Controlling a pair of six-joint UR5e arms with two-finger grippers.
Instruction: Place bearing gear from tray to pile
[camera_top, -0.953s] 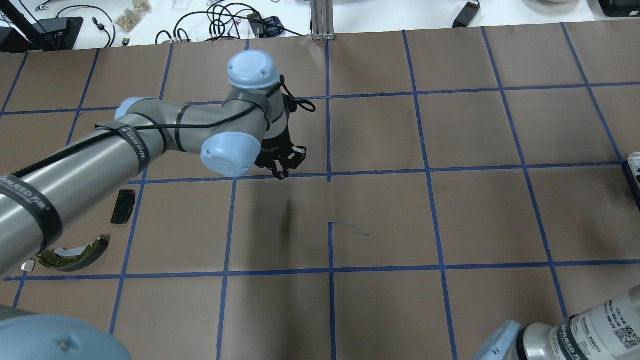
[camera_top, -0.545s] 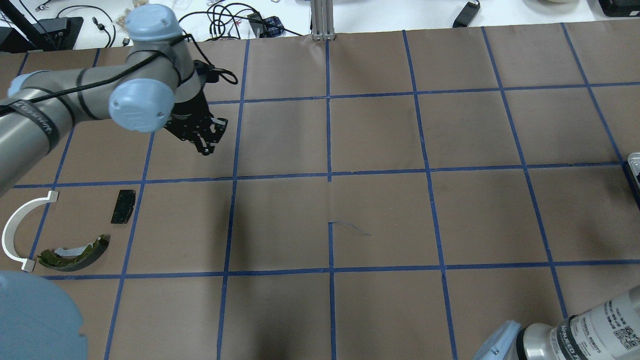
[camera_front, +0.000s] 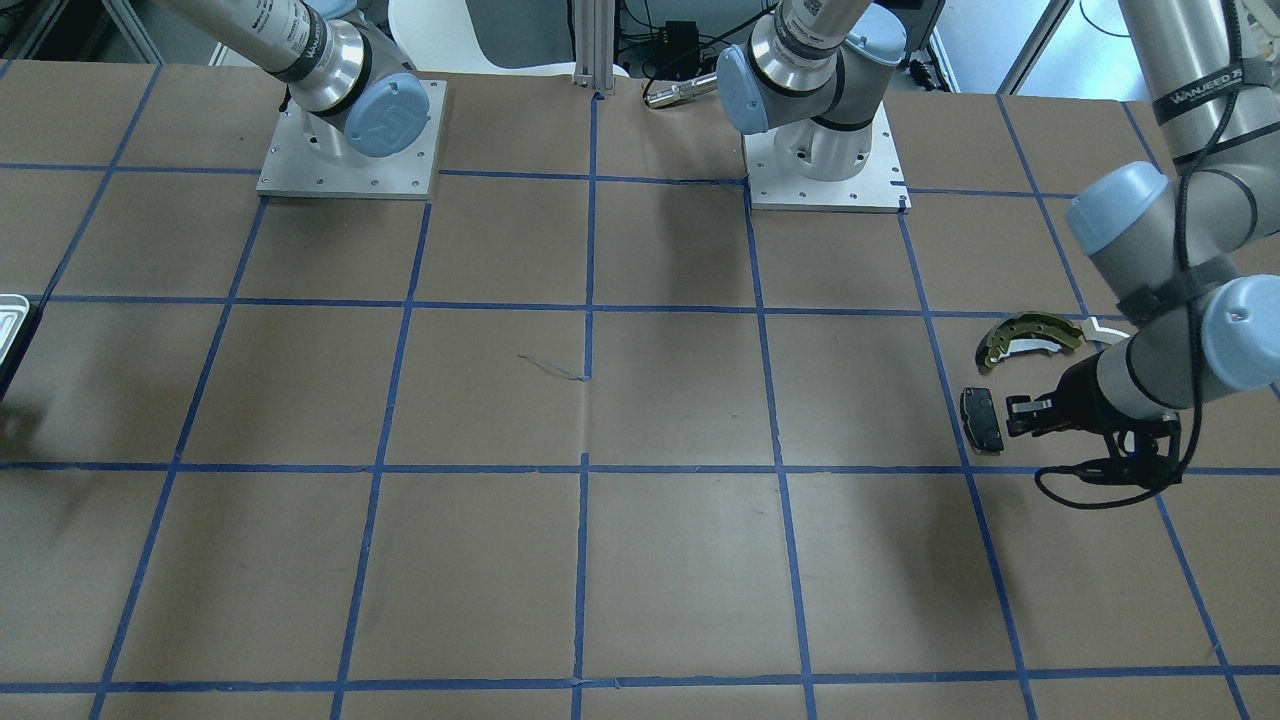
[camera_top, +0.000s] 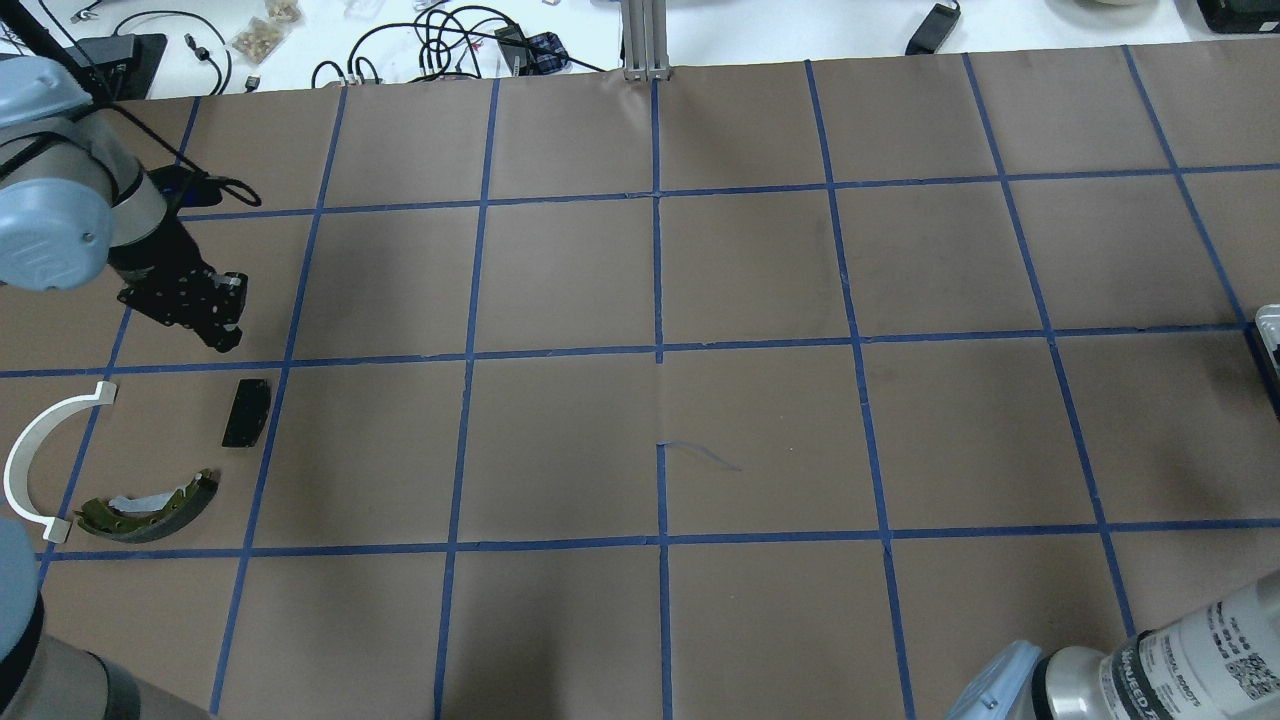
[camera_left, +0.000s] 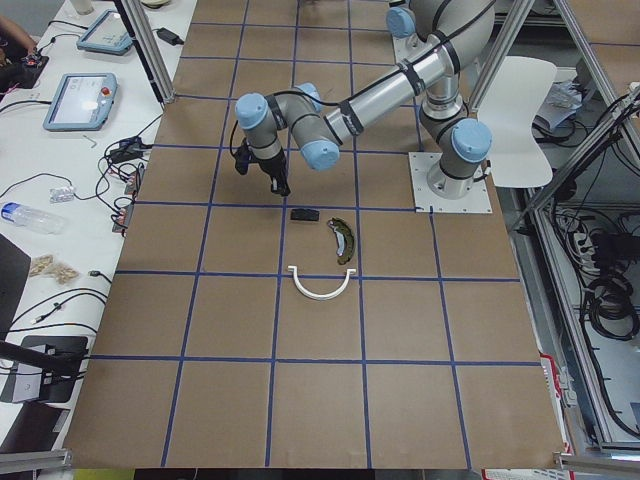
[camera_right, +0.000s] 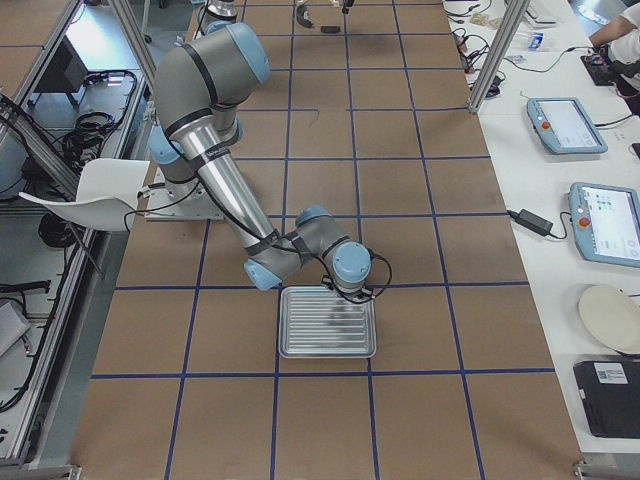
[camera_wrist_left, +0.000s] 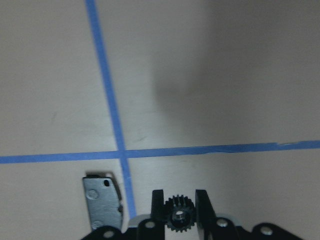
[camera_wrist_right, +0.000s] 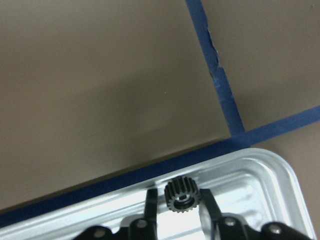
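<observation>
While left fingers (camera_wrist_left: 158, 202) pinch gear (camera_wrist_left: 178, 211), pile's (camera_top: 246, 412) near.

A brown paper-covered table (camera_top: 760, 440) gridded with blue tape lines (camera_top: 657, 270) stood under even light; a white cable-strewn bench (camera_top: 760, 28) ran along its far edge.

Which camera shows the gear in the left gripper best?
The left wrist view: the gear shows clearly, teeth and all, held in the left gripper. Overhead, front-facing and side views show only that gripper; the gear is too small there.
</observation>
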